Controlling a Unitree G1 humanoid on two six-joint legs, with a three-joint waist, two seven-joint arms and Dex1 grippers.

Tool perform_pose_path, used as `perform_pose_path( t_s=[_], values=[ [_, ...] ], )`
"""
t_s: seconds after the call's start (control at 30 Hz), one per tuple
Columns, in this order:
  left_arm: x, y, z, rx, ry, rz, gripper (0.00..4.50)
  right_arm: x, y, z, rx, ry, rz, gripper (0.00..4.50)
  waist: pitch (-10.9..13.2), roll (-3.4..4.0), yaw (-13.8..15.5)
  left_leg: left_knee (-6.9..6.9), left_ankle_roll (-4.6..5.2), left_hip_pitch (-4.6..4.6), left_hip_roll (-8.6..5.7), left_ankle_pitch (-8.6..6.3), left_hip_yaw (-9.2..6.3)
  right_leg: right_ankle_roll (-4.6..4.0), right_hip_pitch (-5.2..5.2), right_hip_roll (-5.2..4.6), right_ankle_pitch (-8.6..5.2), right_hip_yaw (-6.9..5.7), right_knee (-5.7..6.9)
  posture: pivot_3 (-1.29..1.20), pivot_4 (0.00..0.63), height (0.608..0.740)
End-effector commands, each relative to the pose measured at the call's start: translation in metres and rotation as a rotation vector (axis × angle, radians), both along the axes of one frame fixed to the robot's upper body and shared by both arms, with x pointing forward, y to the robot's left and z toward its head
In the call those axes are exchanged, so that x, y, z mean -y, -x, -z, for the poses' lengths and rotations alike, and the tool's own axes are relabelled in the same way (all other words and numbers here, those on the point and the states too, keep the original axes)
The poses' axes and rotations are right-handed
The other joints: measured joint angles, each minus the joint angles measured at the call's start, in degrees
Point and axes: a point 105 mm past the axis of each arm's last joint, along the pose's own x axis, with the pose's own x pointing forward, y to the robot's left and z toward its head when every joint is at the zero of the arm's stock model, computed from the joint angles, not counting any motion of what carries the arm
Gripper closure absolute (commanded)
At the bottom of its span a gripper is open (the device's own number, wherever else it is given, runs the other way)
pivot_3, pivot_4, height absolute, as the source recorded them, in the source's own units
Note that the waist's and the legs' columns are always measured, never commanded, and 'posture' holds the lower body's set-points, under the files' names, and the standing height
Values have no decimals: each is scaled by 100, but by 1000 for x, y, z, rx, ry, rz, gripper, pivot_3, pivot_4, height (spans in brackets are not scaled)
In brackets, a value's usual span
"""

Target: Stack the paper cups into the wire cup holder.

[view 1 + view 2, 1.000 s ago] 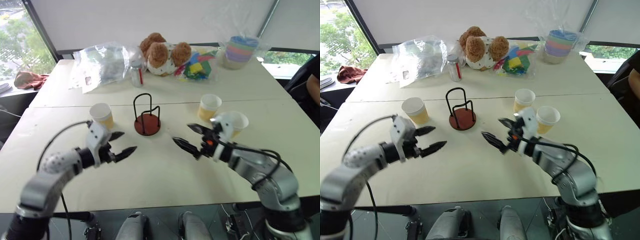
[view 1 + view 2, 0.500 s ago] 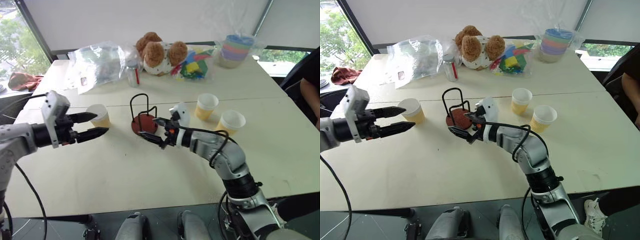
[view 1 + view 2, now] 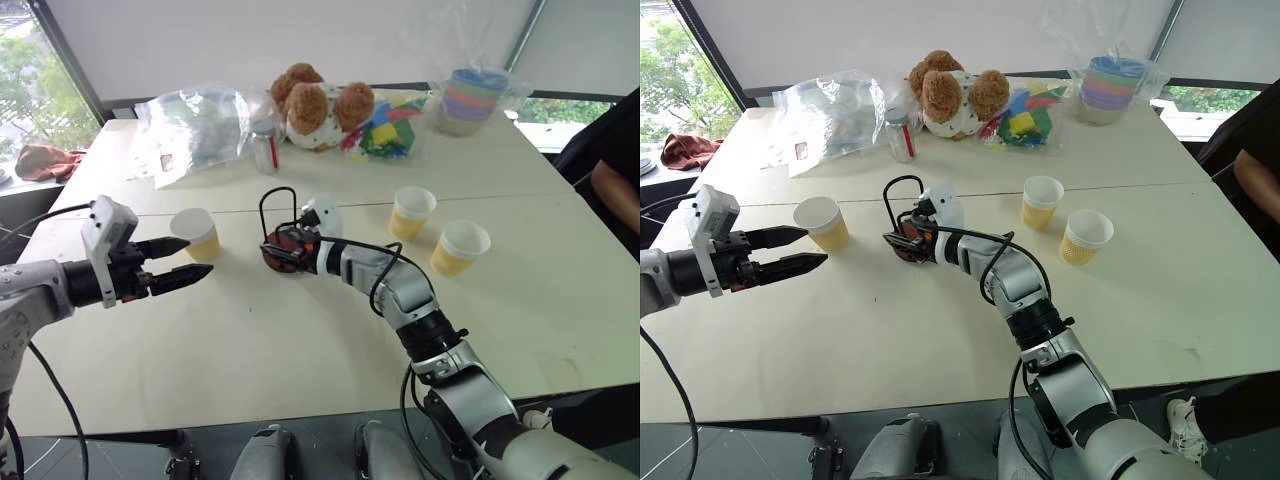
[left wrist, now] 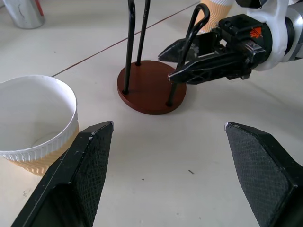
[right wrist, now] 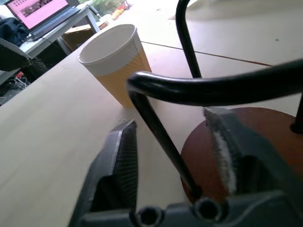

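Right end effector (image 3: 281, 252) has swung across, fingers closing around a holder (image 3: 284, 234) wire loop; left (image 3: 176, 263) gapes empty beside a light, crushable cup (image 3: 196, 234).

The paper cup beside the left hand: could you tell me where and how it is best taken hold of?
I would grip that paper cup across its ribbed tan wall just under the white rim, from the side where the left hand hangs. It stands upright with its mouth open, and its taper widens upward, so the wall likely resists slipping down.

R end effector (image 3: 281, 252) at wire cup holder (image 3: 283, 232), grip unclear | L end effector (image 3: 182, 262) open by cup (image 3: 196, 234)
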Motion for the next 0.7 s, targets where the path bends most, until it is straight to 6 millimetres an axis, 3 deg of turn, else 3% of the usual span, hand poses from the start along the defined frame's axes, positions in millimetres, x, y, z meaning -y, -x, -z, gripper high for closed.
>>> perform_pose_path(
  t_s=[0.03,0.07,0.3,0.5,0.7],
  values=[
    [1,-2,-5,44,-10,2,602,-9,4,-26,102,-33,-38,4033,0,0,-9,-2,-2,0,0,1,0,0,-1,0,0,0,0,0,150,740],
    [3,-2,-5,44,-10,5,602,-10,5,-28,120,-27,-48,4390,0,0,-11,-3,-5,0,0,3,0,0,-1,0,0,0,0,0,150,740],
    [13,1,-3,25,-17,60,602,-3,26,-45,250,29,-169,4390,0,0,-71,-4,-4,-2,1,2,0,0,-5,-2,0,1,5,0,150,740],
    [36,14,-11,-21,-2,203,602,62,92,-45,343,191,-481,4390,0,-1,58,-4,30,-7,-2,-18,-2,0,4,-5,0,-2,-16,0,150,740],
    [52,12,-7,-46,17,277,602,99,117,-25,288,297,-592,4390,2,-4,35,-2,38,3,2,-21,7,0,9,0,0,0,-17,0,150,740]
  ],
)
